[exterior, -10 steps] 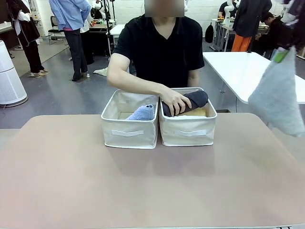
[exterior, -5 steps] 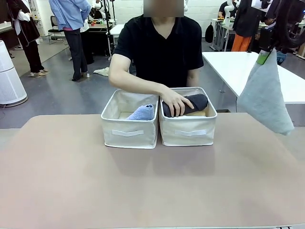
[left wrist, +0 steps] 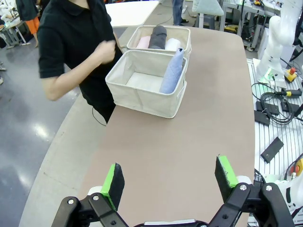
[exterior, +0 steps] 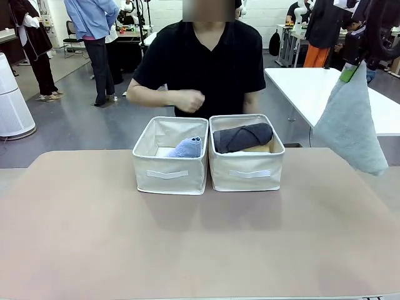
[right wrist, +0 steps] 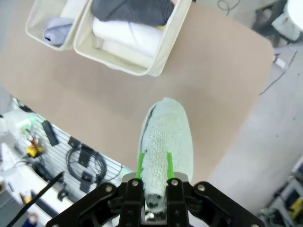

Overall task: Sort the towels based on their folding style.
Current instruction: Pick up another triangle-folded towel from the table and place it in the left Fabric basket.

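Table (exterior: 94, 237): it carried the left bin (exterior: 169, 175) near its far edge, with bare top to the left of that bin and on my side of it.
Person (exterior: 206, 62): stood just behind the left bin, one hand (exterior: 190, 100) drawn back to the chest, above the bin and touching nothing.
Right bin (exterior: 247, 175): touched the left bin's right wall.
Teal towel (exterior: 350, 125): hung by one corner, high and well to the right of the left bin, over the table near its right edge.
Rolls: the grey roll (exterior: 242, 136) lay on top one bin over from the left bin, with the white roll (right wrist: 125, 35) and pink roll (left wrist: 143, 41) beside it and a yellow edge (exterior: 261, 149) under it.
Blue towel (exterior: 186, 149): leaned inside the left bin against its right wall.
Right pincer (right wrist: 155, 168): pressed together on the teal towel's corner.
Left pincer (left wrist: 169, 178): spread wide and holding nothing, well back from the left bin on my side.
Done, as I judged it: the rolls were binned together and one triangle sat in the left bin.
Left: only my teal towel, which I judged belonged in the left bin.
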You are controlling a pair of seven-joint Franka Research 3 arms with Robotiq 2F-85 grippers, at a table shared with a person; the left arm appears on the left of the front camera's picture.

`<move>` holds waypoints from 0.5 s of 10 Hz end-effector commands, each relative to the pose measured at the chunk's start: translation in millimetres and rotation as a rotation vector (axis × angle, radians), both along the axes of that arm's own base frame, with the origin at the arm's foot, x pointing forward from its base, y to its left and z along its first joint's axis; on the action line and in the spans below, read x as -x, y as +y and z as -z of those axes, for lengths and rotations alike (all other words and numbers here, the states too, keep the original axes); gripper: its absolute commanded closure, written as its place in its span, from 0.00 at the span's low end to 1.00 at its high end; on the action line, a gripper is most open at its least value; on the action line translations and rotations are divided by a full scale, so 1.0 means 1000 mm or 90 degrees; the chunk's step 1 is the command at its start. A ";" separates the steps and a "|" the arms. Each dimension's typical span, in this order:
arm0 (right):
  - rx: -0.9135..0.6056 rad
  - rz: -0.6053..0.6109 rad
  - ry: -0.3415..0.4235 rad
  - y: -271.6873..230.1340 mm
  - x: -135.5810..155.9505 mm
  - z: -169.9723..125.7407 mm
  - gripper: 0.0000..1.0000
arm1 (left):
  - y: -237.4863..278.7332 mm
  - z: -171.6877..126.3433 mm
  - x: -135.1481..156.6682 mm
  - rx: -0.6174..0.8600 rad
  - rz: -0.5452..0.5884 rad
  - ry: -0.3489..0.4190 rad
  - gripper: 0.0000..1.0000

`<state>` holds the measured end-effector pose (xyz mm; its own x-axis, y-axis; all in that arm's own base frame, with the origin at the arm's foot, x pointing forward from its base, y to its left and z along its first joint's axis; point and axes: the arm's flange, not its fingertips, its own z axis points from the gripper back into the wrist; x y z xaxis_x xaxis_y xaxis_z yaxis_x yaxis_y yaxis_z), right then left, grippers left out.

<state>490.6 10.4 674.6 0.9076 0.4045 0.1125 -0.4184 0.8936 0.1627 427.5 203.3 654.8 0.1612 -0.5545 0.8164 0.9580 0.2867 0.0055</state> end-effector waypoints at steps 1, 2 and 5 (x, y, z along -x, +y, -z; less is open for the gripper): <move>0.110 -0.082 -0.013 0.064 -0.010 -0.023 0.84 | 0.000 -0.001 0.003 0.005 0.004 -0.005 0.00; 0.145 -0.126 -0.020 0.101 -0.015 -0.035 0.84 | 0.000 -0.001 0.003 0.005 0.004 -0.005 0.00; 0.138 -0.338 -0.066 0.262 -0.027 -0.068 0.84 | 0.000 -0.001 0.003 0.005 0.004 -0.005 0.00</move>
